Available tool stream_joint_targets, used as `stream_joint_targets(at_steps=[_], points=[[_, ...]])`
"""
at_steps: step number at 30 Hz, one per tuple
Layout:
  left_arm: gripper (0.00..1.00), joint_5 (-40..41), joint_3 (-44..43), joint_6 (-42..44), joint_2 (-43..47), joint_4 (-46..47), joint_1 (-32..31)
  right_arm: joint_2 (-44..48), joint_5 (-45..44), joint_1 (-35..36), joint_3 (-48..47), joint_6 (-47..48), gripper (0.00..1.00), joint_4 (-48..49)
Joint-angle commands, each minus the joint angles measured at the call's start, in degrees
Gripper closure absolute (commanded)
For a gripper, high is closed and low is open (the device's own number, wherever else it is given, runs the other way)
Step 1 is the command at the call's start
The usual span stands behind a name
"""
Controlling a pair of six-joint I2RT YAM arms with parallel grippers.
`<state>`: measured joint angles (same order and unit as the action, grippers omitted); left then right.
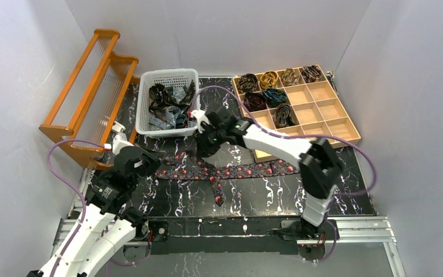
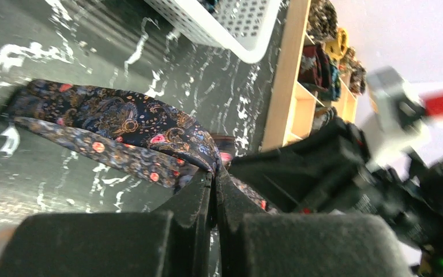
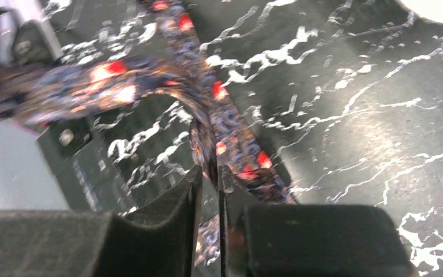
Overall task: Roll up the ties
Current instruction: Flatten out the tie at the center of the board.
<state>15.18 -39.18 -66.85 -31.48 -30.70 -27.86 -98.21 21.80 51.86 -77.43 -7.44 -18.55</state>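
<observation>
Black, white-veined marble desk (image 1: 265,190) boxed in by white walls (image 1: 11,115); left fingers (image 2: 193,205) pinch tight and right fingers (image 3: 179,199) open at the dotted tie (image 1: 248,170) lying across it.

High rear overview plus two close wrist views, dotted tie (image 2: 127,124) common.

The white-and-black left arm (image 1: 92,239) angles in from the near left, its black two-finger left gripper (image 2: 213,173) clamped on a dark, red-dotted fabric tie (image 2: 121,124), while the matching right arm (image 1: 277,143) folds leftward, its right gripper (image 3: 209,173) opening at the same tie.
</observation>
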Motion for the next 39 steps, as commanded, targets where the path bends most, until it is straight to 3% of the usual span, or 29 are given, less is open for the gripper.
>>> stream_joint_targets(at_steps=[1, 2, 6, 13, 16, 26, 29, 35, 37, 39], points=[[1.0, 9.9, -6.2, 3.7, -1.1, -10.7, 0.3, -9.7, -11.5, -0.3, -14.0, -6.5, 0.63, -9.2], [1.0, 11.0, -6.6, 4.3, -1.4, -12.0, 0.3, -10.8, -13.9, -0.7, -15.7, -8.8, 0.53, -12.2], [1.0, 12.9, -7.2, 6.2, -1.9, -13.9, 0.3, -6.0, -11.7, -1.1, -6.1, -13.1, 0.4, -11.4], [1.0, 11.7, -5.8, 7.2, -1.7, -12.2, 0.3, 8.5, -5.0, -0.4, 17.5, -24.3, 0.41, -4.4], [1.0, 12.2, -6.3, 7.7, -2.3, -12.8, 0.3, 11.2, -4.5, 2.3, 23.3, -26.7, 0.35, 1.0], [1.0, 12.8, -7.0, 7.9, -2.4, -13.5, 0.3, 5.5, -17.4, 10.9, 22.1, -23.6, 0.31, 3.3], [1.0, 12.4, -6.8, 7.8, -2.4, -13.3, 0.3, 3.5, -22.3, 12.3, 21.7, -22.8, 0.39, 1.6], [1.0, 11.0, -6.0, 8.0, -2.5, -12.3, 0.3, 6.6, -28.3, 12.7, 22.4, -23.5, 0.9, -1.6], [1.0, 10.3, -5.7, 8.3, -2.6, -11.9, 0.3, 11.8, -25.5, 10.8, 24.5, -24.0, 0.99, -1.6], [1.0, 9.7, -5.1, 8.5, -2.7, -11.6, 0.3, 18.0, -15.8, 5.1, 28.2, -24.2, 0.99, -0.5]])
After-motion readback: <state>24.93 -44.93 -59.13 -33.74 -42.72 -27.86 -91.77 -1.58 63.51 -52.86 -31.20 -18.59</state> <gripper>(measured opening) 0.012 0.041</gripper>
